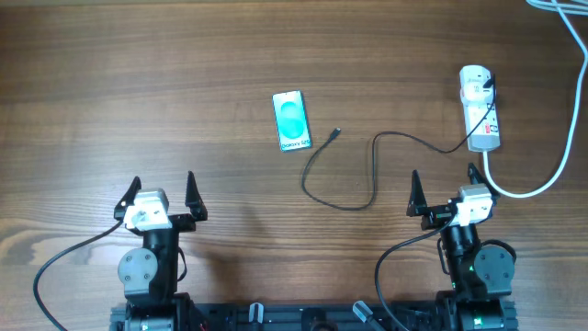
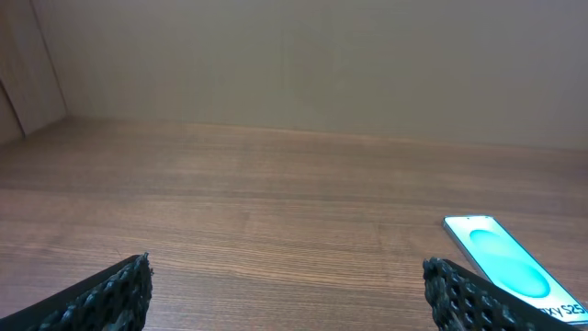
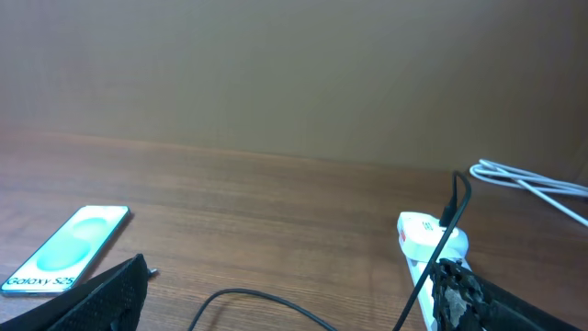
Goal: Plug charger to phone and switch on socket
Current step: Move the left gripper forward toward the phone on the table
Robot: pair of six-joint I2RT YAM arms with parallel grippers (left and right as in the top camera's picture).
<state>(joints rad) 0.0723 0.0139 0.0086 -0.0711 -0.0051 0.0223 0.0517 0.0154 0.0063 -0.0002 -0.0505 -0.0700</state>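
The phone (image 1: 292,120) lies flat mid-table with a cyan screen, and it shows in the left wrist view (image 2: 508,266) and the right wrist view (image 3: 68,247). The charger, a thin black cable (image 1: 354,204), loops from the socket to its connector tip (image 1: 335,134), which lies right of the phone and apart from it. The socket (image 1: 480,108), a white power strip with a red mark, lies at the right; it also shows in the right wrist view (image 3: 424,248). My left gripper (image 1: 163,195) is open and empty near the front left. My right gripper (image 1: 444,188) is open and empty, just in front of the socket.
A thick white cord (image 1: 551,179) runs from the socket's near end in a curve to the right table edge and up to the far right corner (image 3: 528,179). A plain wall stands behind the table.
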